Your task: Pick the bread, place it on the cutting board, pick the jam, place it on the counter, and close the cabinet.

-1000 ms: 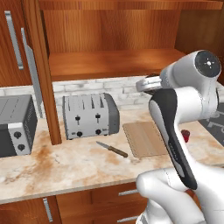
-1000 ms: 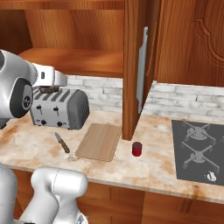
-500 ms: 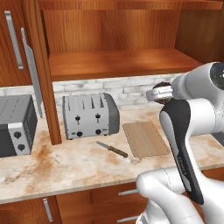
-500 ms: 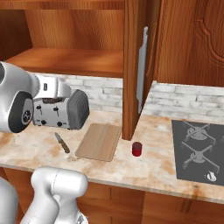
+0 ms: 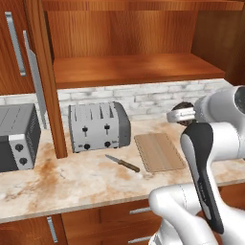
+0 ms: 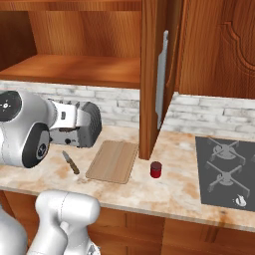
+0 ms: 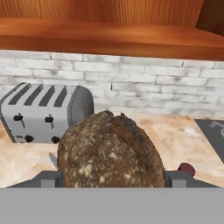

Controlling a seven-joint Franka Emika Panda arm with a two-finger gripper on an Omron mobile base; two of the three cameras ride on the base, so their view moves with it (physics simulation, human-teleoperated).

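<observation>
Pincer (image 7: 109,179) clamped on the bread (image 7: 109,151), dark lumpy loaf sitting between the two fingers (image 7: 48,178), carried in the air above the counter (image 5: 72,182); in the left base view the loaf (image 5: 183,107) peeks out dark at the arm's end, right of the toaster (image 5: 98,127), over the far right end of the cutting board (image 5: 158,152). Board bare, so bread picked but not yet placed; judge first step roughly half done. Jam (image 6: 156,169) already stands on the counter, just right of the board (image 6: 113,161), near the foot of the open door, so that step looks settled. Cabinet (image 5: 129,67) open, shelf bare, doors swung out; closing remains. Knife (image 5: 122,163) lies left of the board, toaster oven (image 5: 16,136) far left, stove (image 6: 226,172) right.
</observation>
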